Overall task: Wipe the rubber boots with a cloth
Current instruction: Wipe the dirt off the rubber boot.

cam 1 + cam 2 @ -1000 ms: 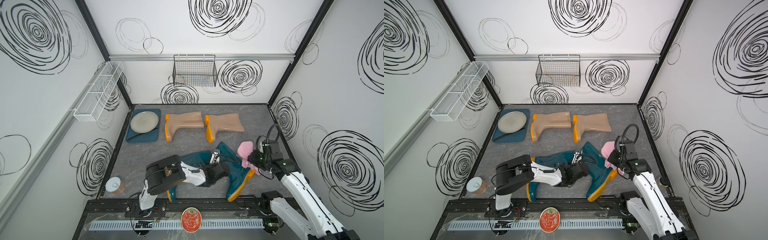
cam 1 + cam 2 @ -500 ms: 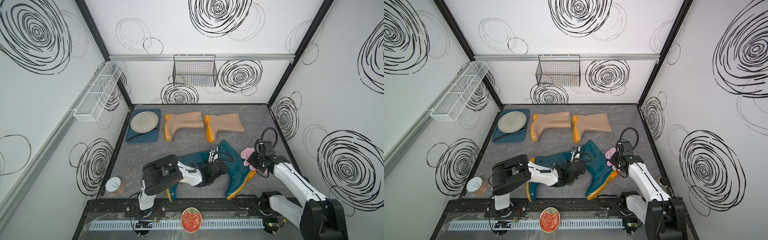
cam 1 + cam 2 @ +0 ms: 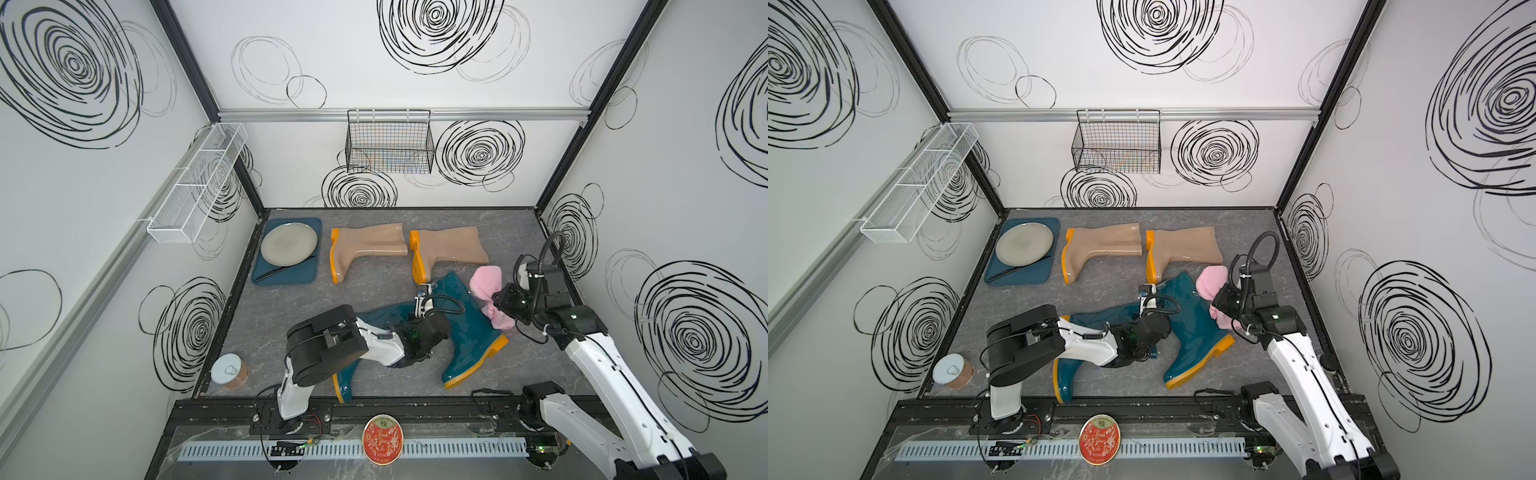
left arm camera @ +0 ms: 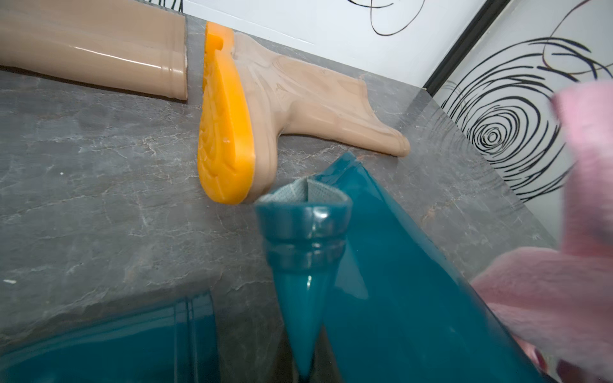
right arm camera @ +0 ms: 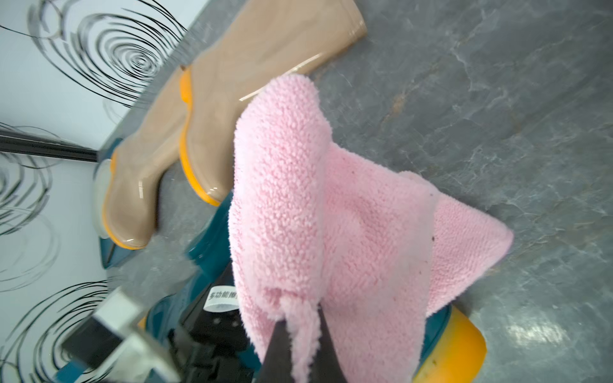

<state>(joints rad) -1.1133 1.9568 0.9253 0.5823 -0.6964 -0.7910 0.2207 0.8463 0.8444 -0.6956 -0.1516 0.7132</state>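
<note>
1. The right gripper (image 5: 300, 335) is clamped tight on a bunched fold of the pink cloth (image 5: 298, 199). The rest of the towel hangs loose from its jaws, and a small white tag (image 5: 219, 299) shows beside them.
2. In both top views the cloth (image 3: 485, 281) sits above the ankle and foot of the nearer teal boot (image 3: 469, 332), by the table's right edge. From the left wrist view its lower fold looks to meet the glossy teal side, though I cannot tell how firmly.
3. The left gripper (image 4: 305, 368) is closed narrow, pinching the flattened shaft of that same teal boot just below its rim.
4. This boot lies on its side on the grey table (image 3: 374, 299), its open top toward the far side and its orange sole toward the front.
5. The second teal boot (image 3: 345, 376) lies partly under the left arm, with its toe toward the front rail.
6. The two beige boots (image 3: 365, 245) (image 3: 446, 245) lie side by side along the back. The sole of the right-hand one is just beside the held boot's rim.
</note>
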